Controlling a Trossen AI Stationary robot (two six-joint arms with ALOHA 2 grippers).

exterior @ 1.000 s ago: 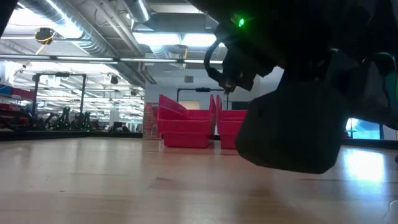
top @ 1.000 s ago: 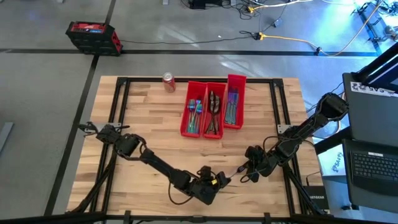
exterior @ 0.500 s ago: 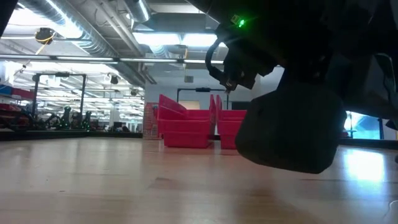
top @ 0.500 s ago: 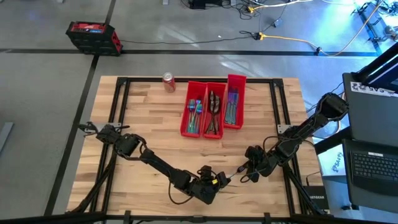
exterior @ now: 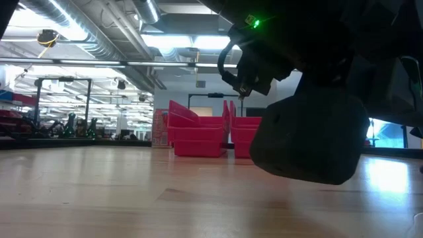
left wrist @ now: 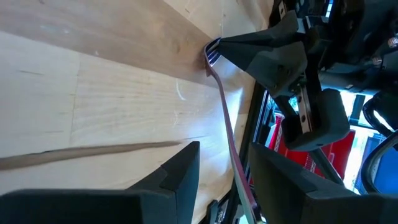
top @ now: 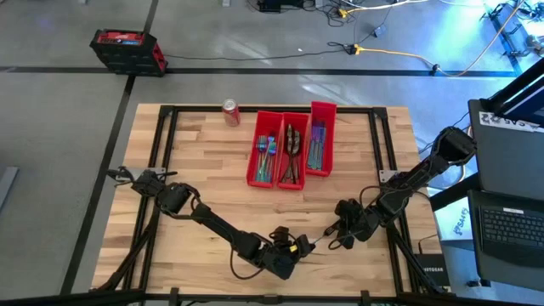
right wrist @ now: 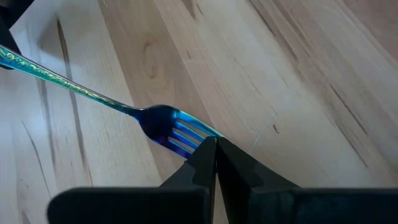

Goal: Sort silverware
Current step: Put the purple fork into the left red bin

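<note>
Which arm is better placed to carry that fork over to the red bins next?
Probably the right. Its claw is shut on the fork by the tines, while the left claw stands open around the handle. The red bins lie across the table from both.

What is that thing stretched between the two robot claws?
A blue fork. The right wrist view shows the right gripper shut on its prongs; in the left wrist view the handle runs between the left gripper's fingers.

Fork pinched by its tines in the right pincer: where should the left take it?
Probably the slim handle, from its free end, one finger each side. The right pincer covers the tines, and the handle runs between the left pincer's open fingers.
</note>
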